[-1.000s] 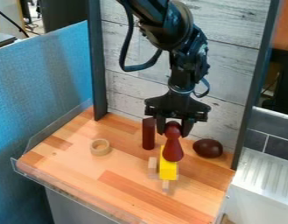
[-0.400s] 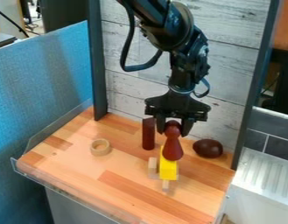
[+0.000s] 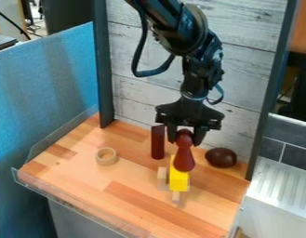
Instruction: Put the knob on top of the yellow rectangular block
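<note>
Over at the tabletop (image 3: 74,186), I can count one red knob (image 3: 184,159), one yellow block (image 3: 178,181), one dark red cylinder (image 3: 157,142), one brown rounded object (image 3: 221,157), one wooden ring (image 3: 100,158) and two small pale pieces (image 3: 162,175).

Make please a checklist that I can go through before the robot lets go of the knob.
1. Gripper has the knob by its narrow end: ok, one finger on each side.
2. Knob's wide end points down: ok.
3. Knob is over the yellow rectangular block: ok in this view, it overlaps the block's far part.
4. Knob's wide end rests on the block: cannot tell, the slanted view hides the contact.
5. Knob is apart from the dark oval thing: ok, a gap shows between them.
6. Gripper is free of the dark red cylinder: cannot tell, they look very close.
</note>
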Robot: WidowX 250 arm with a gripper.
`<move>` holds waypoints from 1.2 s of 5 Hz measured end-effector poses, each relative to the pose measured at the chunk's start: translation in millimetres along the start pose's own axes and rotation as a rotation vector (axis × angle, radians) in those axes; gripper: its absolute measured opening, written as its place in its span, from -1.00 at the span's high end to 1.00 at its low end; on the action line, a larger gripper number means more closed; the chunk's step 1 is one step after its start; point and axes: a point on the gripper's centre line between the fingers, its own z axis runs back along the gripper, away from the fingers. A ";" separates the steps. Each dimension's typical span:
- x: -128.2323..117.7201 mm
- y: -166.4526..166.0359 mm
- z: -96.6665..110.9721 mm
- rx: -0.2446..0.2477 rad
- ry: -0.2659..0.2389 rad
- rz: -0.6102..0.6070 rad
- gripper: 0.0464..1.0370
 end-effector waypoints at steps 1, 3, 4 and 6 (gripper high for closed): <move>0.1 0.1 -0.5 0.001 -0.001 0.002 -0.08; 0.6 0.9 -0.9 0.010 -0.005 0.006 -0.17; -1.0 2.9 -1.6 0.024 0.015 0.008 -0.76; 0.4 7.1 -2.1 0.014 0.030 0.022 -0.94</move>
